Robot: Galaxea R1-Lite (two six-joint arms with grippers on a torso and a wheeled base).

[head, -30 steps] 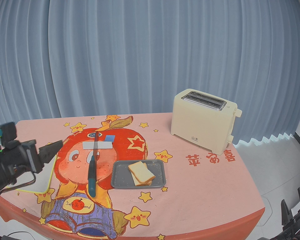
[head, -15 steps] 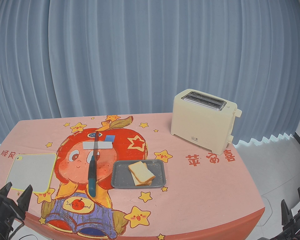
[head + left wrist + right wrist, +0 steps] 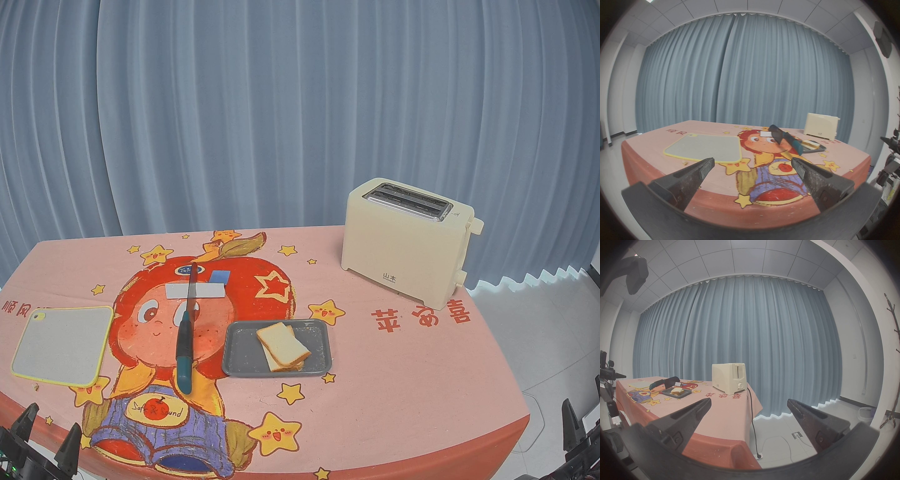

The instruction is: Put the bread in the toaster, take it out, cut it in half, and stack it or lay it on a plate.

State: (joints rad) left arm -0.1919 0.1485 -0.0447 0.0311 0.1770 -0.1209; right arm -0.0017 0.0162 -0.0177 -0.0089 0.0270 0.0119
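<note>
Currently both tools sit off the near edge of the tabletop. Left tool: jaws spread wide, nothing held, low beyond the near-left corner, near the cutting board. Right tool: likewise wide open and empty, off the near-right corner, well apart from everything.

Bread: two pale slices on the grey tray near mid-tabletop, the upper one askew on the lower. Knife lies just left of the tray, teal handle toward the robot. Toaster stands at far right, slots up and apparently vacant.

Handling (judgement): bread is light, soft and crushable, and likely to sag if pinched at a corner. Best hold is across the upper slice's overhanging edge, with gentle closure. The tray's low rim may foul a flat approach.

Room: open tabletop between tray and toaster gives a free carry path. The toaster is close to the far-right edge, and the knife crowds the tray's left side.
</note>
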